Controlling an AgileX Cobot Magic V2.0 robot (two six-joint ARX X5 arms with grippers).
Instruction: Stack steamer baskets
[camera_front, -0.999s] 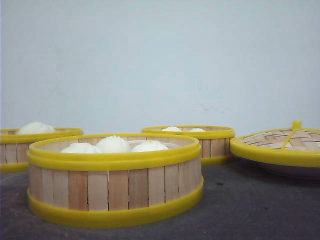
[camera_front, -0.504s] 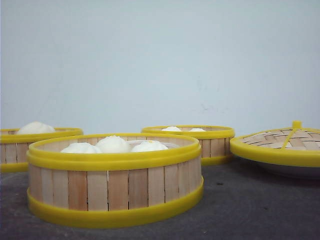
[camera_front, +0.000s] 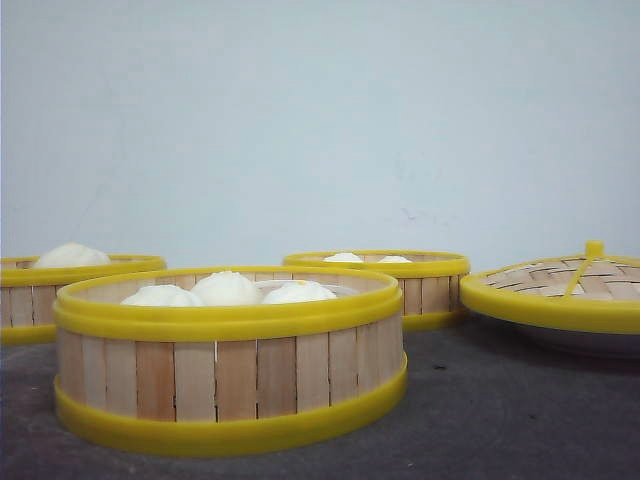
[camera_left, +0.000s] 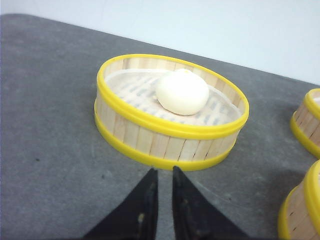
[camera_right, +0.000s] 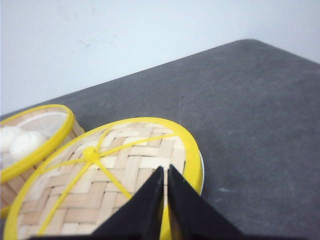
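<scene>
Steamer baskets stand apart on the grey table (camera_front: 500, 420) — nearest basket (camera_front: 230, 360), left basket (camera_left: 170, 112), far basket (camera_front: 400, 285). Left gripper (camera_left: 165, 172) and right gripper (camera_right: 166, 170) — both nearly closed, empty; the right is over the woven lid (camera_right: 105, 180).

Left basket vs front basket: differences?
The left basket holds one white bun; the front basket shows three. The left basket sits farther back at the table's left edge; the front basket is nearest the camera. Both have pale slat walls and yellow rims.
</scene>
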